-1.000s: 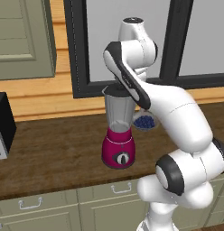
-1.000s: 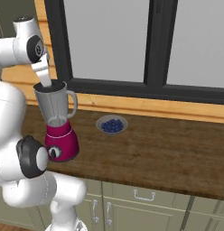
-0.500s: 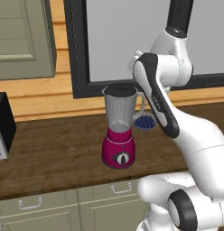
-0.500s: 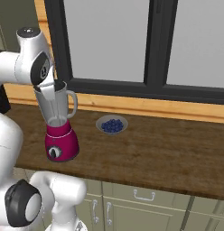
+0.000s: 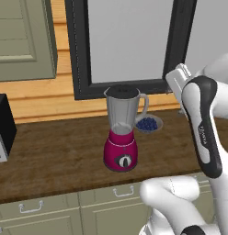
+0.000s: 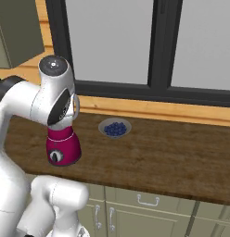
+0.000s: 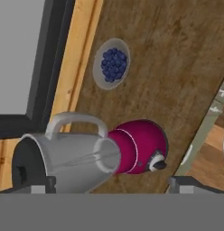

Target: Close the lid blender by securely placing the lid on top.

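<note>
My pincer (image 7: 109, 184) stands with its tips spread wide apart, one small dark tip (image 7: 39, 184) at each bottom corner of the hand view, and nothing sits between them; they touch nothing that I can see. Looking along the hand, I see the blender (image 7: 93, 153) lying across the frame because of the camera's roll: its clear jar with the side handle points toward the lower left, and the lid (image 7: 22, 167) shows as a dark round cap at the jar's mouth. From the left base view the blender (image 5: 122, 133) stands upright on the wooden counter (image 5: 56, 156), and the dark lid (image 5: 121, 91) rests on top of the jar's rim. A small bowl of blueberries (image 5: 148, 124) sits just behind and beside the jar's handle, near the window (image 5: 129, 41). My arm (image 5: 201, 124) rises on the right of that view, with its forearm well clear of the jar and to the side of it. In the right base view the arm's upper joint (image 6: 54, 95) stands in front of the jar, so I see the magenta base (image 6: 62, 146) below it and the bowl apart to its right.
</note>
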Available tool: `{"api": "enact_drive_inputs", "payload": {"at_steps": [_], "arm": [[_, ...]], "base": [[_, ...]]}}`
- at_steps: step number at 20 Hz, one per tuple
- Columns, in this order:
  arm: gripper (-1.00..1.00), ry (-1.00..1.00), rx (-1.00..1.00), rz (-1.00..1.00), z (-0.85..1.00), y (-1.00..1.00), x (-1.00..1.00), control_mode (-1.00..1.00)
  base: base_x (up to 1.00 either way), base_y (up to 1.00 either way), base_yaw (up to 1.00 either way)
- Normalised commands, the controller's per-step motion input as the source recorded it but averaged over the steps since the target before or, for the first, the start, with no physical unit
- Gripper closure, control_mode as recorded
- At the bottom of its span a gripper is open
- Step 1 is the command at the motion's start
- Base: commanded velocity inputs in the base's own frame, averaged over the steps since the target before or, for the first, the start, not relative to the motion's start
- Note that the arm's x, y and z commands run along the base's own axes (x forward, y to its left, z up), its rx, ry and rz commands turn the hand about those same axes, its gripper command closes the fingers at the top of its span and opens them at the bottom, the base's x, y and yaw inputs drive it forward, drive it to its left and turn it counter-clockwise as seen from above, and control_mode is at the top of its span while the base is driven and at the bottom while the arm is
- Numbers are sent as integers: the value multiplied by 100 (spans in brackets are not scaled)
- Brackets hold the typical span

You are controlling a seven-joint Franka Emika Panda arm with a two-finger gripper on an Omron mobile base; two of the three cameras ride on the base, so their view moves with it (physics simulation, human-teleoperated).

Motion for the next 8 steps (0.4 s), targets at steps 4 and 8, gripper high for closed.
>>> {"api": "enact_drive_inputs", "payload": {"at_steps": [4, 8], "arm": [[-100, 1, 0, -1, -21, -33, -6, -100], [-100, 1, 0, 0, -12, -17, 0, -100]], "base": [[0, 0, 0], [0, 0, 0]]}}
